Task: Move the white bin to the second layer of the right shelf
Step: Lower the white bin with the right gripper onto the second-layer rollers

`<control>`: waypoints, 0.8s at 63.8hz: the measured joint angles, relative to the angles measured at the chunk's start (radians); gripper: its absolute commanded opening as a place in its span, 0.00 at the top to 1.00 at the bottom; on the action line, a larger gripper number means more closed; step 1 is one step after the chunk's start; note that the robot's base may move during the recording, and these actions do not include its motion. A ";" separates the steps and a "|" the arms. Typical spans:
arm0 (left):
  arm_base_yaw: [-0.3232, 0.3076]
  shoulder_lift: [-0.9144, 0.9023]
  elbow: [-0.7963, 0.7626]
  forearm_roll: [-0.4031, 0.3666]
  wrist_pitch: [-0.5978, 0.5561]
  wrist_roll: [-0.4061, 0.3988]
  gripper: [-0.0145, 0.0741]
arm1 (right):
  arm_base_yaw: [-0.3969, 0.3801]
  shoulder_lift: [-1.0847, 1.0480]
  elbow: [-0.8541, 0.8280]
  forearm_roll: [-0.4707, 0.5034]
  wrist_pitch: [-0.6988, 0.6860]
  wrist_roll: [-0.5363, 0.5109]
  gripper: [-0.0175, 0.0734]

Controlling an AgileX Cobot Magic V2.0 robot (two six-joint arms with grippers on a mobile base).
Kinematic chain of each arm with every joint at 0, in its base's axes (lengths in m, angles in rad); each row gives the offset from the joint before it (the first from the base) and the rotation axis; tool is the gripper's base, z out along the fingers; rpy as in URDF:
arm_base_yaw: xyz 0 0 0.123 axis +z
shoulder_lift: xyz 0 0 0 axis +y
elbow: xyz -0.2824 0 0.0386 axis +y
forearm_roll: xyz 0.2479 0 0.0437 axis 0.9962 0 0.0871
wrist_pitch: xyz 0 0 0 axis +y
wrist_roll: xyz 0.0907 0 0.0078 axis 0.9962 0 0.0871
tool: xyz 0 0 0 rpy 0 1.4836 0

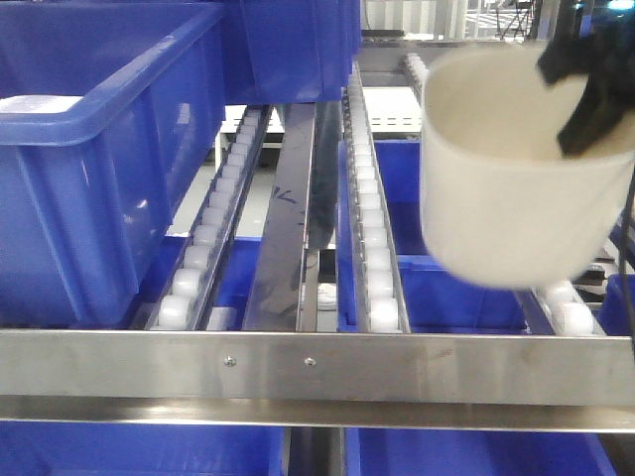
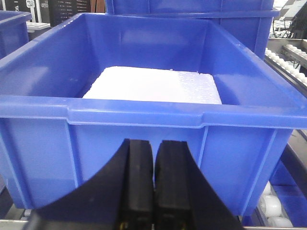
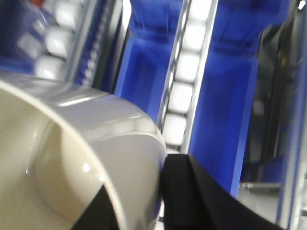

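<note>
right gripper (image 1: 585, 84) clamps the empty white bin (image 1: 516, 188) by its rim; left gripper (image 2: 154, 179) closed facing blue crate (image 2: 144, 139) holding white foam (image 2: 153, 85)

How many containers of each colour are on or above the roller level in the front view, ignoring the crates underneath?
Blue: 2, the near blue crate and the rear blue crate
White: 1, the white bin, held in the air
Total: 3
</note>
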 measured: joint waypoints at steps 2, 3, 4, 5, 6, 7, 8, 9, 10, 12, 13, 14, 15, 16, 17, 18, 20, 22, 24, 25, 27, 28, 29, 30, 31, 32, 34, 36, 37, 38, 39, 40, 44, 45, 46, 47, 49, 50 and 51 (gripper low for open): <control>0.000 0.000 0.000 0.000 0.000 0.000 0.74 | 0.000 0.014 0.000 0.000 -0.005 0.000 0.75; 0.000 0.000 0.000 0.000 0.000 0.000 0.74 | 0.000 0.020 0.000 0.000 -0.007 0.000 0.75; 0.000 0.000 0.000 0.000 0.000 0.000 0.74 | 0.000 0.027 0.000 0.000 -0.010 0.000 0.75; 0.000 0.000 0.000 0.000 0.000 0.000 0.74 | 0.000 0.032 0.000 0.000 -0.013 0.000 0.75; 0.000 0.000 0.000 0.000 0.000 0.000 0.74 | 0.000 0.036 0.000 0.000 -0.017 0.000 0.75; 0.000 0.000 0.000 0.000 0.000 0.000 0.74 | 0.000 0.043 0.000 0.000 -0.021 0.000 0.75; 0.000 0.000 0.000 0.000 0.000 0.000 0.74 | 0.000 0.049 0.000 0.000 -0.025 0.000 0.75; 0.000 0.000 0.000 0.000 0.000 0.000 0.74 | 0.000 0.053 0.000 0.000 -0.032 0.000 0.75; 0.000 0.000 0.000 0.000 0.000 0.000 0.74 | 0.000 0.057 0.000 0.000 -0.036 0.000 0.75; 0.000 0.000 0.000 0.000 0.000 0.000 0.74 | 0.000 0.065 -0.002 0.000 -0.043 0.000 0.75; 0.000 0.000 0.000 0.000 0.000 0.000 0.74 | 0.000 0.069 -0.002 0.000 -0.046 0.000 0.75; 0.000 0.000 0.000 0.000 0.000 0.000 0.74 | 0.000 0.073 -0.003 0.000 -0.050 0.000 0.75; 0.000 0.000 0.000 0.000 0.000 0.000 0.74 | 0.002 0.080 -0.002 0.000 -0.053 0.000 0.75; 0.000 0.000 0.000 0.000 0.000 0.000 0.74 | 0.002 0.084 -0.004 0.000 -0.058 0.000 0.75; 0.000 0.000 0.000 0.000 0.000 0.000 0.74 | 0.004 0.089 -0.004 0.000 -0.061 0.000 0.75; 0.000 0.000 0.000 0.000 0.000 0.000 0.74 | 0.004 0.095 -0.004 0.000 -0.066 0.000 0.75; 0.000 0.000 0.000 0.000 0.000 0.000 0.74 | 0.006 0.103 -0.004 0.000 -0.070 0.000 0.75; 0.000 0.000 0.000 0.000 0.000 0.000 0.74 | 0.010 0.111 -0.004 0.000 -0.072 0.000 0.75; 0.000 0.000 0.000 0.000 0.000 0.000 0.74 | 0.013 0.121 -0.009 0.000 -0.072 0.000 0.75; 0.000 0.000 0.000 0.000 0.000 0.000 0.74 | 0.015 0.124 -0.009 0.000 -0.072 0.000 0.75; 0.000 0.000 0.000 0.000 0.000 0.000 0.74 | 0.019 0.132 -0.015 0.000 -0.074 0.000 0.75; 0.000 0.000 0.000 0.000 0.000 0.000 0.74 | 0.021 0.135 -0.018 0.000 -0.074 0.000 0.75; 0.000 0.000 0.000 0.000 0.000 0.000 0.74 | 0.023 0.138 -0.019 0.000 -0.074 0.000 0.75; 0.000 0.000 0.000 0.000 0.000 0.000 0.74 | 0.023 0.141 -0.022 0.000 -0.074 0.000 0.75; 0.000 0.000 0.000 0.000 0.000 0.000 0.74 | 0.027 0.143 -0.027 0.000 -0.076 0.000 0.75; 0.000 0.000 0.000 0.000 0.000 0.000 0.74 | 0.028 0.145 -0.029 0.000 -0.076 0.000 0.75; 0.000 0.000 0.000 0.000 0.000 0.000 0.74 | 0.028 0.151 -0.031 0.000 -0.078 0.000 0.75; 0.000 0.000 0.000 0.000 0.000 0.000 0.74 | 0.028 0.155 -0.033 0.000 -0.083 0.000 0.75; 0.000 0.000 0.000 0.000 0.000 0.000 0.74 | 0.030 0.159 -0.033 0.002 -0.083 0.000 0.75; 0.000 0.000 0.000 0.000 0.000 0.000 0.74 | 0.030 0.160 -0.034 0.002 -0.083 0.000 0.75; 0.000 0.000 0.000 0.000 0.000 0.000 0.74 | 0.030 0.162 -0.034 0.002 -0.083 0.000 0.75; 0.000 0.000 0.000 0.000 0.000 0.000 0.74 | 0.030 0.164 -0.034 0.002 -0.083 0.000 0.75; 0.000 0.000 0.000 0.000 0.000 0.000 0.74 | 0.030 0.176 -0.034 0.002 -0.083 0.000 0.75; 0.000 0.000 0.000 0.000 0.000 0.000 0.74 | 0.030 0.180 -0.034 0.002 -0.083 0.000 0.75; 0.000 0.000 0.000 0.000 0.000 0.000 0.74 | 0.030 0.181 -0.034 0.002 -0.083 0.000 0.75; 0.000 0.000 0.000 0.000 0.000 0.000 0.74 | 0.030 0.184 -0.034 0.002 -0.083 0.000 0.75; 0.000 0.000 0.000 0.000 0.000 0.000 0.74 | 0.028 0.187 -0.034 0.002 -0.083 0.000 0.75; 0.000 0.000 0.000 0.000 0.000 0.000 0.74 | 0.028 0.188 -0.034 0.002 -0.083 0.000 0.75; 0.000 0.000 0.000 0.000 0.000 0.000 0.74 | 0.028 0.188 -0.034 0.002 -0.083 0.000 0.75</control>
